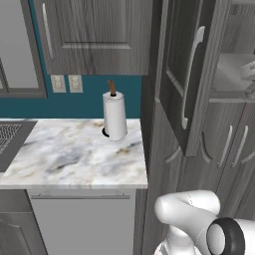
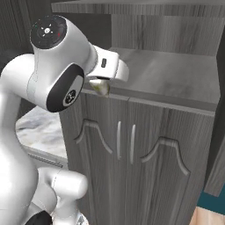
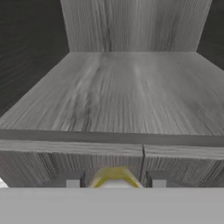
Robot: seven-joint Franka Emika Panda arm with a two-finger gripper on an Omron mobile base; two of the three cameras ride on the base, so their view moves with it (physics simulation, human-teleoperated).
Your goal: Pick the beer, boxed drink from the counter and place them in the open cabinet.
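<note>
The beer, a pale yellow-and-white can, sits between my two dark fingertips [image 3: 72,180] in the hand view, so my gripper [image 3: 115,181] is shut on it. From the right base view the can [image 2: 100,87] hangs under my white hand, level with the front lip of the open cabinet [image 2: 176,77]. The cabinet's bare grey wood-grain shelf [image 3: 131,96] stretches ahead of the hand. Its door [image 1: 187,74] with the long curved silver handle stands swung out. The boxed drink is out of view.
Two lower doors with curved handles [image 2: 125,143] close the unit below the shelf. To the left lies a marble worktop [image 1: 74,154] with a paper-towel roll [image 1: 114,117] by the teal wall. My own arm [image 2: 52,66] blocks the left of the right base view.
</note>
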